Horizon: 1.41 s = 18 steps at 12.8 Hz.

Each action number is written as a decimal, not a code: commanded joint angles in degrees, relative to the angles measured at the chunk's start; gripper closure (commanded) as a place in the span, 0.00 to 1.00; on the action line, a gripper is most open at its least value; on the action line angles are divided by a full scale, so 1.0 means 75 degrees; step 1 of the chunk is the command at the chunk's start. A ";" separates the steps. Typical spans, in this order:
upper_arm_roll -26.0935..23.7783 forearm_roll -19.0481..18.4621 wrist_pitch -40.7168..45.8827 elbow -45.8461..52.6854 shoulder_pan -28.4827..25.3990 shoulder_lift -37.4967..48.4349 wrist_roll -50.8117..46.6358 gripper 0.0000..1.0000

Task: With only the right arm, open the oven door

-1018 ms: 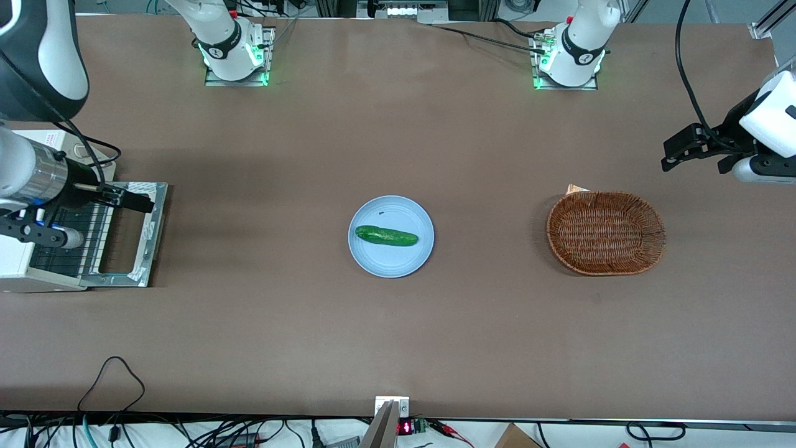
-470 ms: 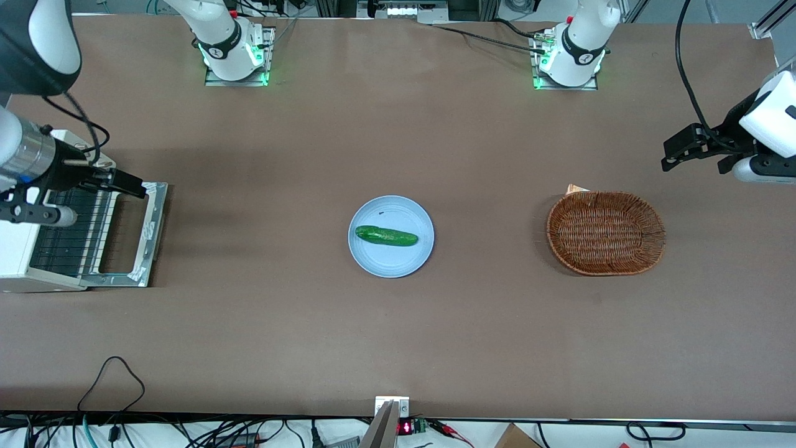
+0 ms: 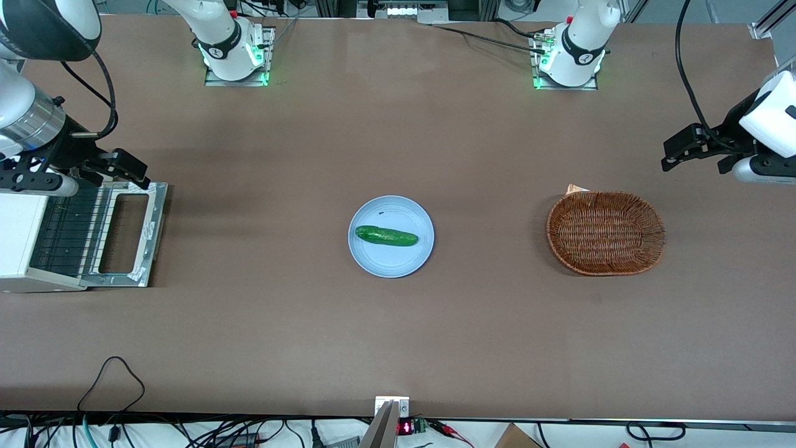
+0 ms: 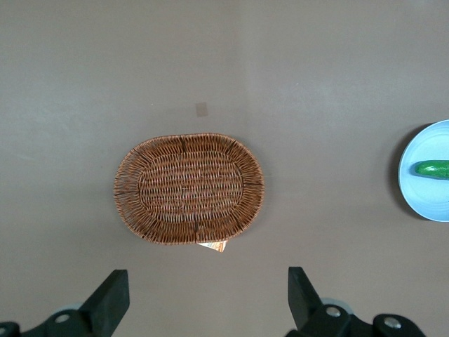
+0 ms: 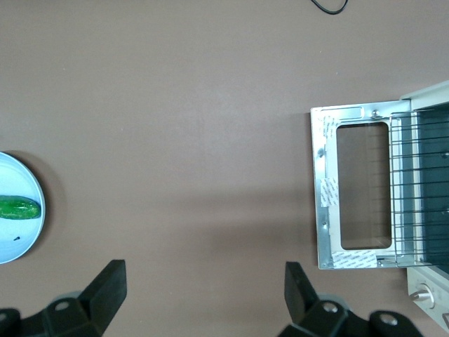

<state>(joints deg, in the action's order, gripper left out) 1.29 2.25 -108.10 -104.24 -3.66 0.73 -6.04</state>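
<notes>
The toaster oven (image 3: 25,239) and the right arm (image 3: 28,118) are cut off at the front view's edge.

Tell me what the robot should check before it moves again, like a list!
1. Oven door folded down flat, fully open: ok.
2. Tool off the door, above its edge farthest from the front camera: ok.
3. Tool fingers open, holding nothing: ok.
4. Wire rack showing inside the oven: ok.
5. Cucumber on the blue plate, away from the arm: ok.
6. Basket toward the parked arm's end: ok.
</notes>
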 commanded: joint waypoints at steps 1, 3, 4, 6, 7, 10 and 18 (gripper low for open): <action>-0.0184 0.0180 0.0149 -0.0118 0.0299 0.0149 0.0126 0.00; -0.0172 0.0180 0.0490 -0.0001 0.0347 0.0102 0.0113 0.00; -0.0184 0.0169 0.0550 0.0046 0.0358 0.0021 0.0102 0.00; -0.0172 0.0180 0.0562 0.0245 0.0347 -0.0108 0.0113 0.00; -0.0172 0.0180 0.0620 0.0269 0.0347 -0.0121 0.0113 0.00; -0.0172 0.0169 0.0714 0.0375 0.0347 -0.0191 0.0078 0.00; -0.0184 0.0145 0.0820 0.0398 0.0323 -0.0250 0.0195 0.00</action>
<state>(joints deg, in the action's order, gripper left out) 0.66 2.34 -103.54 -102.80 -2.09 -0.52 -5.75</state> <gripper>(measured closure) 0.000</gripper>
